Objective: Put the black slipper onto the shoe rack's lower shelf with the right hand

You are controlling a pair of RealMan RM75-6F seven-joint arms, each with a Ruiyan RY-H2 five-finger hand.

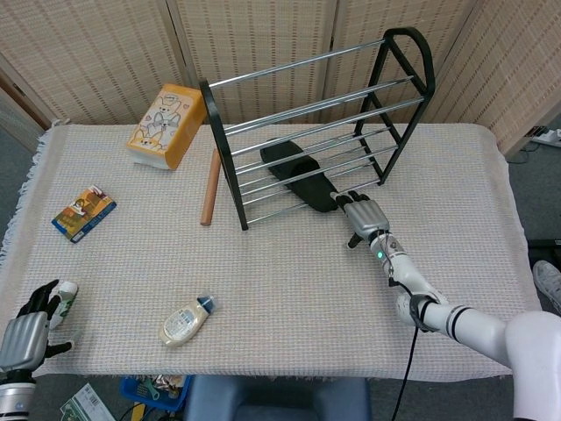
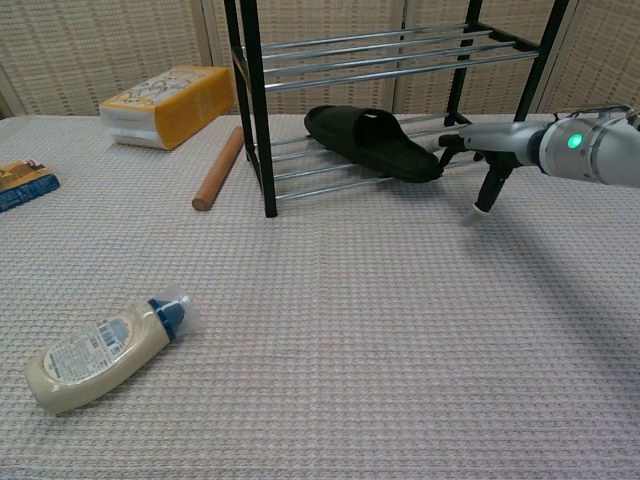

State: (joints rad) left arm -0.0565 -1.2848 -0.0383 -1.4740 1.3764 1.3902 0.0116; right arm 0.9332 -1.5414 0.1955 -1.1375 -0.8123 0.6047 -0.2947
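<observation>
The black slipper (image 1: 302, 174) (image 2: 372, 140) lies slantwise across the lower rails of the black shoe rack (image 1: 224, 158) (image 2: 250, 100), one end deep in the shelf and the other at the front rail. My right hand (image 1: 362, 217) (image 2: 492, 150) is at the rack's front right, fingers stretched out flat, their tips touching the slipper's near end; it grips nothing. My left hand (image 1: 22, 338) rests at the table's near left corner, fingers apart and empty; the chest view does not show it.
A yellow box (image 1: 166, 123) (image 2: 170, 100) and a wooden rod (image 1: 210, 186) (image 2: 218, 167) lie left of the rack. A cream bottle (image 1: 186, 321) (image 2: 100, 350) lies near the front edge, a blue packet (image 1: 82, 212) at the left, a small bottle (image 1: 63, 303) by my left hand.
</observation>
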